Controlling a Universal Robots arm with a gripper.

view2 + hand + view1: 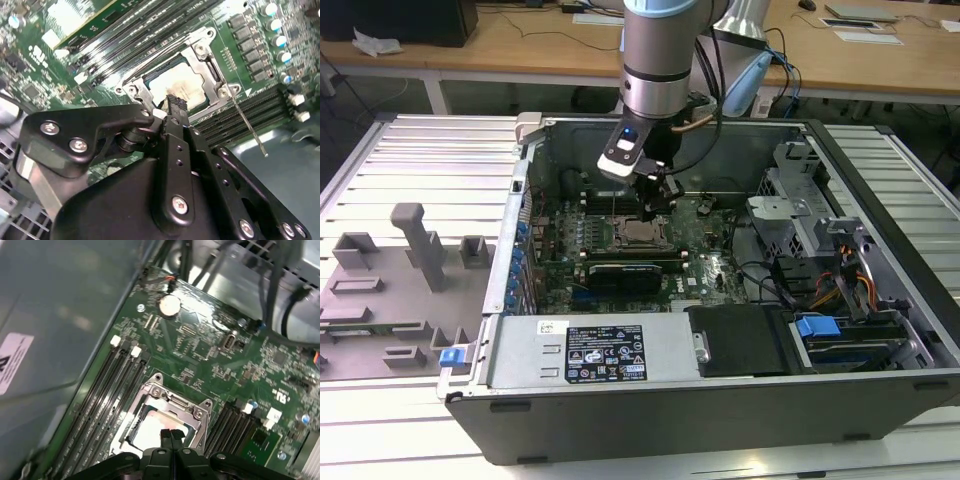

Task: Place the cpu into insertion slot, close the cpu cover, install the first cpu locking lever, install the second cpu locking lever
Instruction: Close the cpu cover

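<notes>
While a grey tray of moulded blocks (380,290) sits at the exterior view's left, the open computer case (720,425) takes the middle, with the arm's gripper (653,205) poised over the chip (642,234), its fingers pinched together and holding nothing. Both wrist views show the chip seated in its socket (132,425) with the steel cover (172,402) lying down around it. A thin lever (248,131) juts out across the memory slots (272,102). Drive bays (840,330) line the exterior view's right.
</notes>
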